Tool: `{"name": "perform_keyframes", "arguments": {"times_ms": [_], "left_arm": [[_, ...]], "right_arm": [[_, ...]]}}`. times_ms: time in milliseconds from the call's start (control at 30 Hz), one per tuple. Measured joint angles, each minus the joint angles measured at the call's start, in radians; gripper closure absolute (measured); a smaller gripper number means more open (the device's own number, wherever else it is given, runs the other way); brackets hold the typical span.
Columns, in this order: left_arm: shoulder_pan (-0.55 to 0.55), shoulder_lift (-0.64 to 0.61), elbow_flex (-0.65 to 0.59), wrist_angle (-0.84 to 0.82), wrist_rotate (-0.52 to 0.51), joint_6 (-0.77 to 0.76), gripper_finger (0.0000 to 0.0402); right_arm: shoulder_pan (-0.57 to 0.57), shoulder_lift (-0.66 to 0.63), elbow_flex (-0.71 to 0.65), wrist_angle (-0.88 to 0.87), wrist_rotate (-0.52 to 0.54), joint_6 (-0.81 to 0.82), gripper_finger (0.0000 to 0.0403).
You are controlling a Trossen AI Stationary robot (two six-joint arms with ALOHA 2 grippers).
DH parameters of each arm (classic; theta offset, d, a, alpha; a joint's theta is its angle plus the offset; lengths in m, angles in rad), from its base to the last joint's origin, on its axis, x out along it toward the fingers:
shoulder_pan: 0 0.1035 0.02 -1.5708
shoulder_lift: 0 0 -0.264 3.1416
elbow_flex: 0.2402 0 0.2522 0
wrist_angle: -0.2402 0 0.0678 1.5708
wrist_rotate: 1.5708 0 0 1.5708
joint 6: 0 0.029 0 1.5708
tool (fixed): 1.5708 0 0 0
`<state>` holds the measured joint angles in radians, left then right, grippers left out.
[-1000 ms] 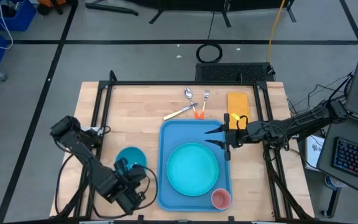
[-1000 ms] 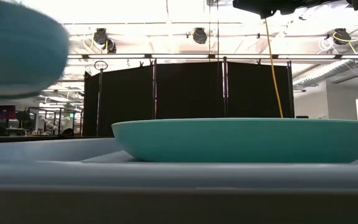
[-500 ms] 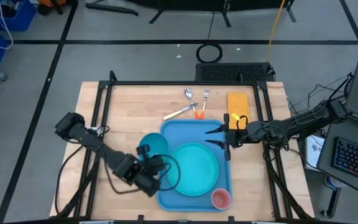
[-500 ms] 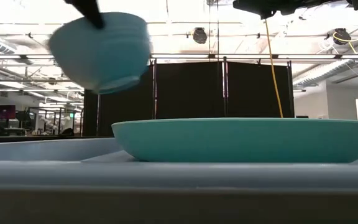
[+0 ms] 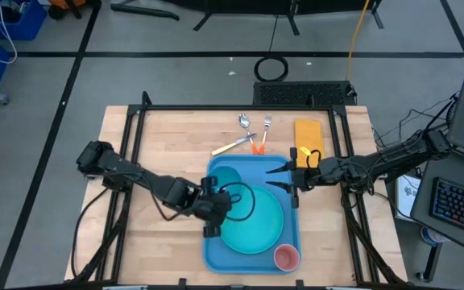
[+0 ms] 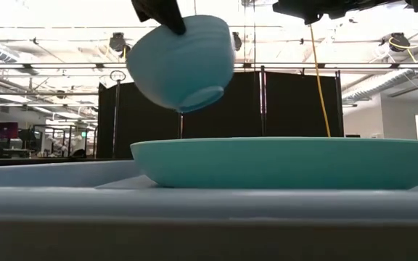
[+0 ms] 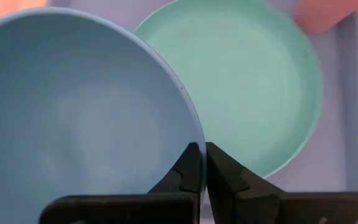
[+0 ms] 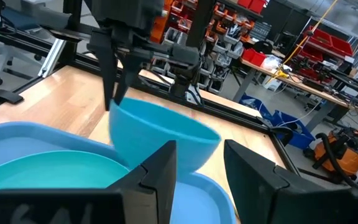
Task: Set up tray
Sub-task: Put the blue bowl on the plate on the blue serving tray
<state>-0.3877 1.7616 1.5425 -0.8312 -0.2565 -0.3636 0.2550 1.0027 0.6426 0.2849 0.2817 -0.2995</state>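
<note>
Though lying flat on the wooden table (image 5: pixel 159 137), right of centre, bears a load already: tray (image 5: pixel 240 262) with a round turquoise plate (image 5: pixel 252 219) filling most of its floor and a small pink cup (image 5: pixel 286 257) in the near right corner. Above its far left corner, a blue bowl (image 6: pixel 183 61) hanging tilted and clear of the plate, pinched at the rim by the left pincer (image 7: pixel 199 155), clenched tight on that thin edge. At the tray's right rim, right pincer (image 8: pixel 197 155) hovering released, fingers apart with nothing between them.

Probably light and stiff, being moulded plastic, yet broad enough to flex or tip if lifted from one side. Likely smooth and slippery too, so plate and cup could slide at any tilt. Best taken by the raised rim, ideally on two opposite long sides at once, and kept level; a corner grip seems risky. Better slid than lifted, if it must move at all.

Beyond the tray's far edge, spoon and fork (image 5: pixel 267 125) waiting on the table.
</note>
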Motion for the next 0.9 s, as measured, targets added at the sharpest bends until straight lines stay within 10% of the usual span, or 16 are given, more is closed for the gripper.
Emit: {"name": "perform_keyframes", "arguments": {"times_ms": [900], "left_arm": [[0.032, 0.183, 0.0, 0.222, 0.222, 0.169, 0.0394]], "right_arm": [[0.002, 0.0, 0.0, -0.021, 0.0, 0.046, 0.028]]}}
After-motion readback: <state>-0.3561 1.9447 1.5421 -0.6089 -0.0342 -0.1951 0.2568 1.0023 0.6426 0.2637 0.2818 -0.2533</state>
